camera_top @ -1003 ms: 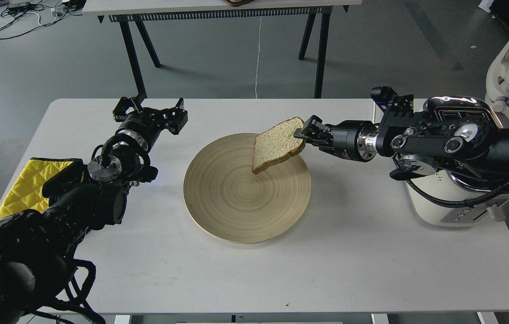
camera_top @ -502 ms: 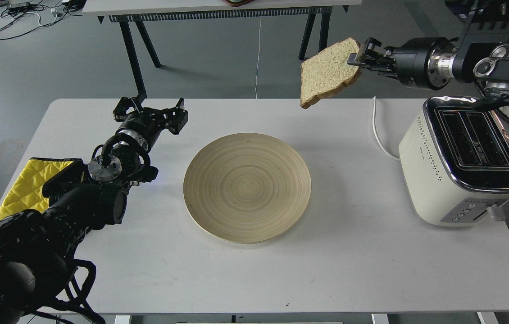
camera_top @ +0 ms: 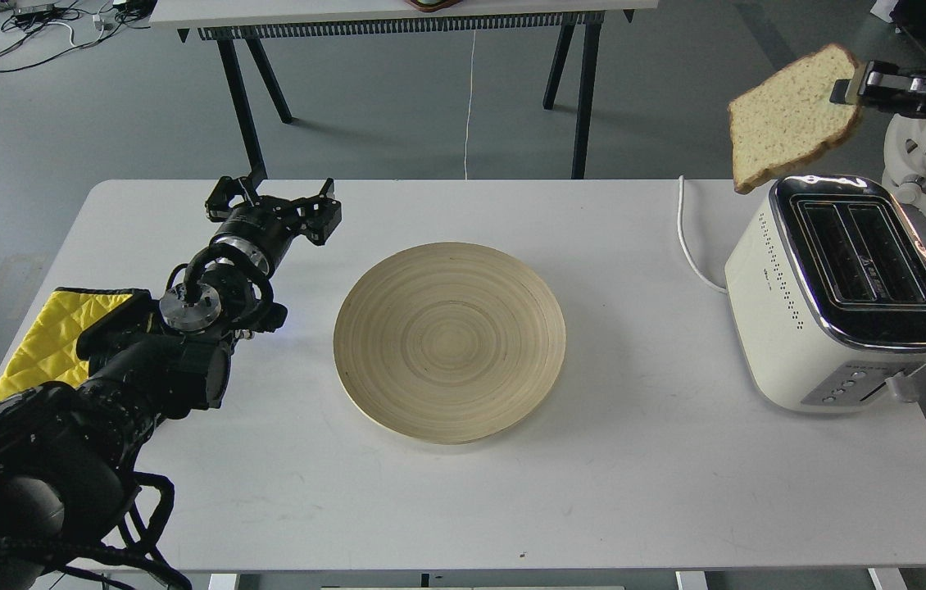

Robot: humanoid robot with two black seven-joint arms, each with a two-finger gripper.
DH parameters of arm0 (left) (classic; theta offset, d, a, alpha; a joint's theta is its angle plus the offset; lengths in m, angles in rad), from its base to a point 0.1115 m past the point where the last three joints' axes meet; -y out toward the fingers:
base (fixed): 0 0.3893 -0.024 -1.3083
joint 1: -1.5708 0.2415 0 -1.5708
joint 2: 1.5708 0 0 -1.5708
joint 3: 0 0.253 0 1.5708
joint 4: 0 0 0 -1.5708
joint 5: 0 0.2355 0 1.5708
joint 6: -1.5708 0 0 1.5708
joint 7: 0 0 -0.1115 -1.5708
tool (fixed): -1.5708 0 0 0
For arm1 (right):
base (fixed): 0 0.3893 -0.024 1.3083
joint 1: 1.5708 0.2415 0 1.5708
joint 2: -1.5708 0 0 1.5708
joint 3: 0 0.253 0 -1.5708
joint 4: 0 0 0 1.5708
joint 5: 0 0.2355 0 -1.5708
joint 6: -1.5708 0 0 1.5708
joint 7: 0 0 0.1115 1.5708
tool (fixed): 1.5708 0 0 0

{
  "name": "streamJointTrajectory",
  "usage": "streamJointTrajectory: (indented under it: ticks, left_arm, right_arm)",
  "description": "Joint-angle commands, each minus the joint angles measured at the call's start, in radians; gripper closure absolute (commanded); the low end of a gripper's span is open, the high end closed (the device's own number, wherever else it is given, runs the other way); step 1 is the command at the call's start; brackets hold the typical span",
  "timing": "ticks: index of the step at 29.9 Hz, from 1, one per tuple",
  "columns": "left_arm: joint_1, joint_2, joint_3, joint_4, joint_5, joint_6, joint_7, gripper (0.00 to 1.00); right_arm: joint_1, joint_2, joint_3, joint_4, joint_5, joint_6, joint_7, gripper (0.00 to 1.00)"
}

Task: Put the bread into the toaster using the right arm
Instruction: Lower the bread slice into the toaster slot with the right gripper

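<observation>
The bread is a pale tan slice with a brown crust, held up in the air at the top right. My right gripper is shut on its upper right edge; most of the right arm is out of view. The slice hangs tilted just above and behind the far left end of the toaster. The cream-white toaster stands on the right side of the table, with two empty slots in its chrome top. My left gripper is open and empty over the table's left side.
A round wooden plate lies empty in the table's middle. A yellow quilted cloth lies at the left edge. The toaster's white cord runs off the table's back. A second table's legs stand behind. A white chair stands behind the toaster.
My right gripper lifted the bread off the plate, carried it up and to the right, and now holds it above the toaster's far end. The left arm has not moved.
</observation>
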Motion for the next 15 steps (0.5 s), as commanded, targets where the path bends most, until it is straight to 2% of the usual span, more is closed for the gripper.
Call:
streamJointTrajectory:
  ticks: [1, 8, 15]
  left_arm:
    - [0.001, 0.000, 0.000, 0.000, 0.000, 0.000, 0.000, 0.00]
    - [-0.001, 0.000, 0.000, 0.000, 0.000, 0.000, 0.000, 0.00]
    - [-0.001, 0.000, 0.000, 0.000, 0.000, 0.000, 0.000, 0.00]
  right_arm:
    - [0.008, 0.003, -0.075, 0.027, 0.004, -0.015, 0.035, 0.89]
    - [0.088, 0.011, -0.219, 0.145, 0.006, -0.070, 0.079, 0.90]
    - [0.173, 0.000, -0.259, 0.164, 0.015, -0.103, 0.084, 0.90]
